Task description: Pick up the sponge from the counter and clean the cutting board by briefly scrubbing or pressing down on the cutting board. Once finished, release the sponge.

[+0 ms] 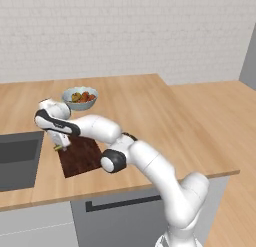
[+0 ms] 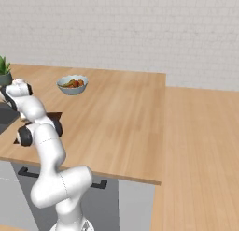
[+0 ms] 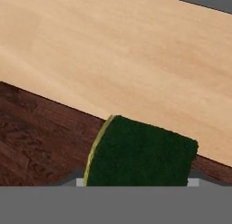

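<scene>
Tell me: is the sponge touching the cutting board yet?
Cannot tell. In the hand view the sponge overlaps the cutting board at its edge, but no contact line or gap shows; in the left base view the hand hides it.

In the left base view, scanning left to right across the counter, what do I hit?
Sink → sponge under the hand → cutting board → bare counter out to its right edge. The fruit bowl sits farther back, above the board.
</scene>
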Controlling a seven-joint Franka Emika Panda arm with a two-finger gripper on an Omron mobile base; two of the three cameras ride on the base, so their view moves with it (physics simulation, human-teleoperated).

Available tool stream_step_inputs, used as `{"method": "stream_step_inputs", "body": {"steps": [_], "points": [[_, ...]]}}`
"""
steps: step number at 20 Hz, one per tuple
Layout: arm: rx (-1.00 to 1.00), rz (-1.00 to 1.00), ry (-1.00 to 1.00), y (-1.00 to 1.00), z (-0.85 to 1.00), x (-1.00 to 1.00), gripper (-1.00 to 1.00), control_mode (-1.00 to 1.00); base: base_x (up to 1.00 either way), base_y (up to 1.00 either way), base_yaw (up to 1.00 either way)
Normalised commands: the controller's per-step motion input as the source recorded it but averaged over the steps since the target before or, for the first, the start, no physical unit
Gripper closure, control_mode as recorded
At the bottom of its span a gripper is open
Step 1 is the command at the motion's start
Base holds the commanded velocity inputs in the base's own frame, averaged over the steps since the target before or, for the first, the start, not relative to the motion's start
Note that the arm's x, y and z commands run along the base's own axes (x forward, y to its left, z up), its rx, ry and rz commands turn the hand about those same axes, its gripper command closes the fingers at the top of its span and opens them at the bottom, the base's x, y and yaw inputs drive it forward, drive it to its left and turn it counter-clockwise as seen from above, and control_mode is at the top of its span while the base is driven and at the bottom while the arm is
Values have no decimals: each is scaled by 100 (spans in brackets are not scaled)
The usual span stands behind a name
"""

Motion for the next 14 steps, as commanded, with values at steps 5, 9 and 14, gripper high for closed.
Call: {"method": "stream_step_inputs", "body": {"steps": [5,9,14], "points": [[1,2,3,-25,-74,-92,100,-100,0,0,0],[11,1,5,-38,-93,-95,100,-100,0,0,0],[19,3,-2,-28,-82,-100,100,-100,0,0,0]]}}
